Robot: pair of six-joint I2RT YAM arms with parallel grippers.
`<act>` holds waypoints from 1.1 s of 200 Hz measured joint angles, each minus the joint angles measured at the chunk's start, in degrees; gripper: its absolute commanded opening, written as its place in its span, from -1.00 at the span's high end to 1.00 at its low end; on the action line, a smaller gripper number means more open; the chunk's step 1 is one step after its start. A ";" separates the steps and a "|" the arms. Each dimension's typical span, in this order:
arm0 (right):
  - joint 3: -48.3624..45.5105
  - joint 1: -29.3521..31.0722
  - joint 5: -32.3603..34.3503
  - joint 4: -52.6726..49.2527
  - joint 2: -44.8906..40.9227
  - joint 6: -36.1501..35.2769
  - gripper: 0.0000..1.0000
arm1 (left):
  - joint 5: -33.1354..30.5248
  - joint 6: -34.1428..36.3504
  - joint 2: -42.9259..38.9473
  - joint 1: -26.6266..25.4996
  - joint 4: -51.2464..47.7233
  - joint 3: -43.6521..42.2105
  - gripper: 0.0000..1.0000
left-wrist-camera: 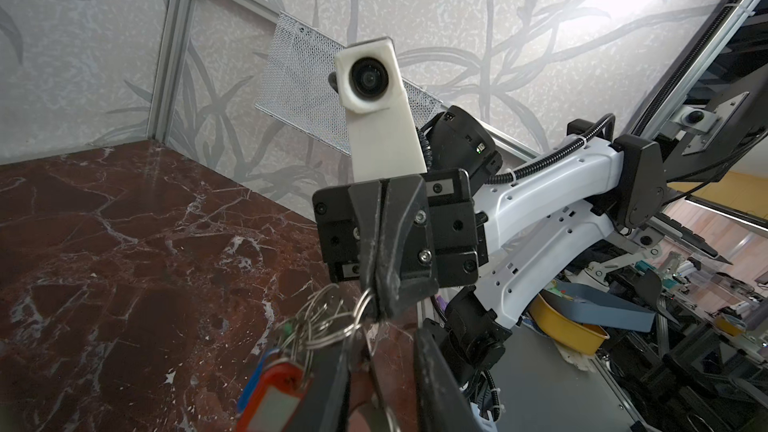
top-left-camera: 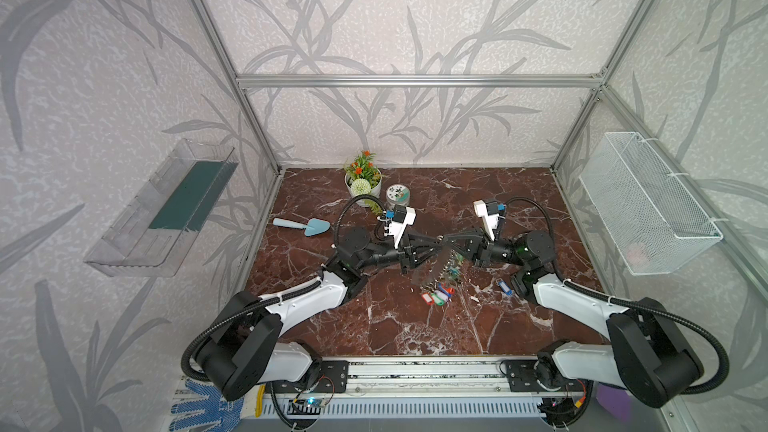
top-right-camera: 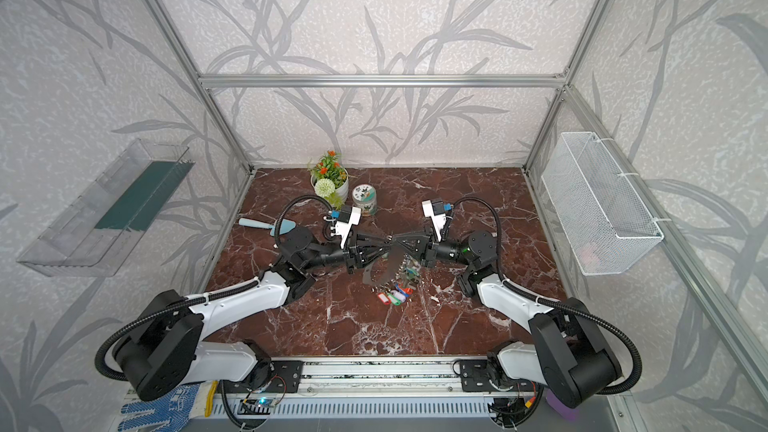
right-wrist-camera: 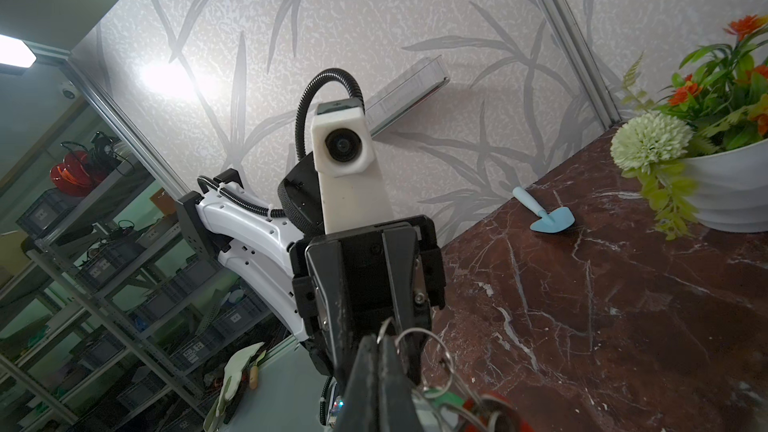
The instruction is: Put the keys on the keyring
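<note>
The brown marble table (top-left-camera: pixel 374 326) takes up the whole booth floor, and both arms reach in so their claws meet over the middle of it. At the back there's a potted plant (top-left-camera: pixel 363 184) with a little patterned tin (top-left-camera: pixel 397 197) just beside it, and a light blue trowel (top-left-camera: pixel 303 226) lies off to the left. The keyring (top-right-camera: pixel 384 268) hangs tilted and kinda blurry right under where the claws meet. The right claw (left-wrist-camera: pixel 379 309) has its fingers pressed tight together, pinching the keyring's top edge where the small rings are. The left claw (top-left-camera: pixel 434 244) is partly spread, one finger on each side of the plate; can't tell if either touches it. A bunch of keys (top-left-camera: pixel 436 296) (red, green, lilac, blue) dangles off the keyring's lower edge, down near the table. One more blue key (top-left-camera: pixel 504 287) lies alone on the table near the right arm.
</note>
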 measured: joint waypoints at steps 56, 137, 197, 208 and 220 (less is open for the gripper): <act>0.02 0.24 0.00 0.09 0.48 0.35 1.00 | -1.81 -0.55 -7.67 2.45 -2.40 -2.29 0.17; 0.28 0.24 -0.70 3.39 3.30 3.32 1.00 | -11.87 5.88 -15.89 3.82 -12.48 -4.48 0.34; 0.42 0.24 -1.01 4.39 3.34 3.91 1.00 | -12.59 8.17 -8.48 5.05 -17.51 -2.67 0.55; 0.42 0.26 -1.05 4.39 3.37 3.91 1.00 | -9.66 7.85 -6.51 4.90 -16.52 -2.54 0.56; 0.44 0.24 -1.05 4.42 3.41 3.93 1.00 | -6.75 7.17 -4.98 4.61 -14.47 -2.60 0.56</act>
